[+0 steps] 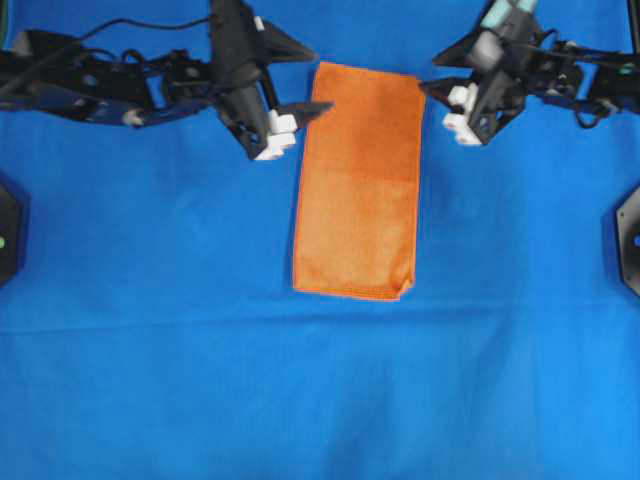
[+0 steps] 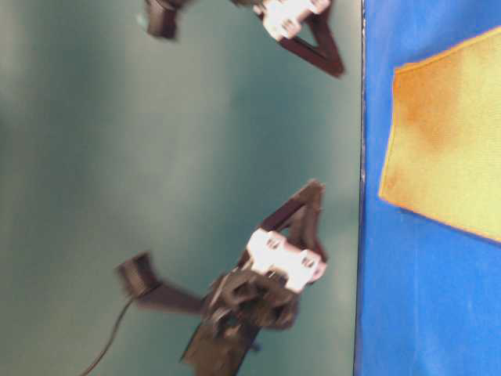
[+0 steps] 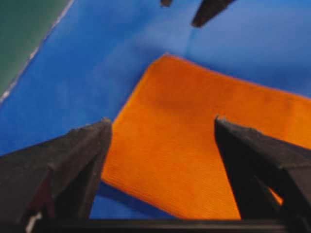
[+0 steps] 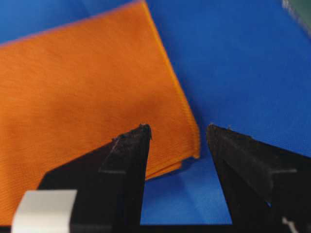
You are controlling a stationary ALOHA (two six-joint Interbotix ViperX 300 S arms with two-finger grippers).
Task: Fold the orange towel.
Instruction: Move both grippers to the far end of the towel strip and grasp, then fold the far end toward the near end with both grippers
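Work surface: blue cloth [image 1: 150, 330], covering the whole overhead view, faintly creased.
Cloth edge: straight, thin pale line where it ends in the table-level view.
Backdrop: plain dull green wall [image 2: 156, 141], blurred.
Light: even, soft, no hard shadows.

No readable text, label, brand name, number or sign appears in any of the four views. The surfaces in view are plain and unmarked, and the table-level view is too blurred to make out any small print.
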